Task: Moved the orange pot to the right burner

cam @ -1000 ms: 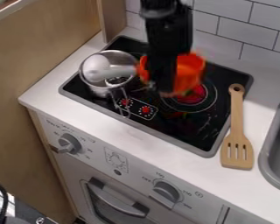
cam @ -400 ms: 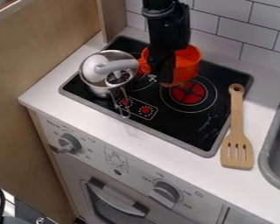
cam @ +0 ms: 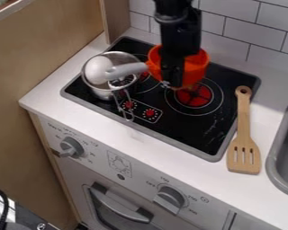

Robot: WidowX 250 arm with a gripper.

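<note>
In the camera view, the end effector [cam: 172, 82] hangs down over the back half of the cooktop [cam: 211, 130], its length running nearly straight up and down. It appears clamped on the orange pot [cam: 197, 71], at the pot's near side, though the exact contact is hidden behind the dark gripper body. The pot lies directly behind the end effector, with orange showing to either side of it and more of the bowl on the view's right. The robot has only the one arm, so there is no choice of a nearer one

The pot's mouth faces upward, looking roughly level. Its body is round, so it gives no clear long axis, but a grey handle can be made out running left, which gives it a direction

The pot is toward the cooktop's back edge and overlaps the rear-left part of the right burner [cam: 200, 100] in the view. Most of that red ring lies below the pot and a little to its right, toward the front edge. The coming move probably turns on that offset: a short shift forward and slightly right, then a level lowering. The metal saucepan [cam: 102, 93] stands toward the left corner, apart from the orange pot, while the slotted wooden spatula [cam: 244, 130] lies beyond the cooktop's right edge
</note>
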